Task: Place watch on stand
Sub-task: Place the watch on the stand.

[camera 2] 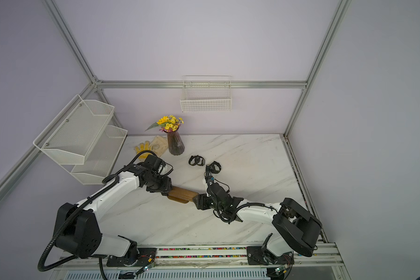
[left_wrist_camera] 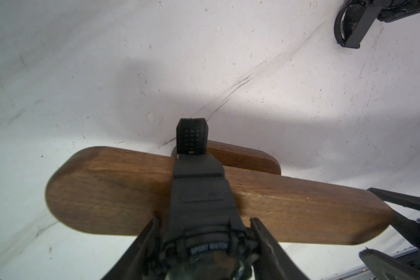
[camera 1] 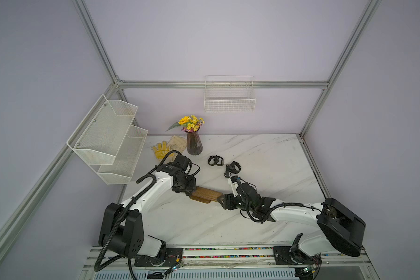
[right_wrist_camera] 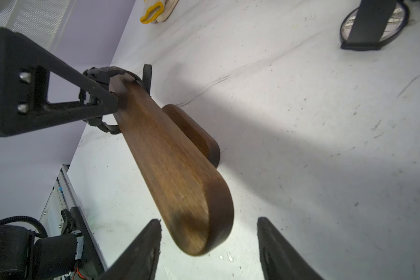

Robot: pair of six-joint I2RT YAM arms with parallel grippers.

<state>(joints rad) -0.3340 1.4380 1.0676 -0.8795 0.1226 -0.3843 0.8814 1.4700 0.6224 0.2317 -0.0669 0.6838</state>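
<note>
White marble table [camera 1: 264,157] carrying the long brown wooden bar stand [camera 1: 207,192]. At one end of it the left hand [left_wrist_camera: 203,221] clamps the black sport watch [left_wrist_camera: 199,194], strap draped over the wood. At the opposite end the right hand [right_wrist_camera: 208,220] straddles the tip, jaws wide.

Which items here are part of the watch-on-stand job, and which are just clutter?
Job: watch, stand, left gripper, right gripper.
Clutter: two spare watches, flower vase, yellow glove, wire basket, mesh shelf.
</note>
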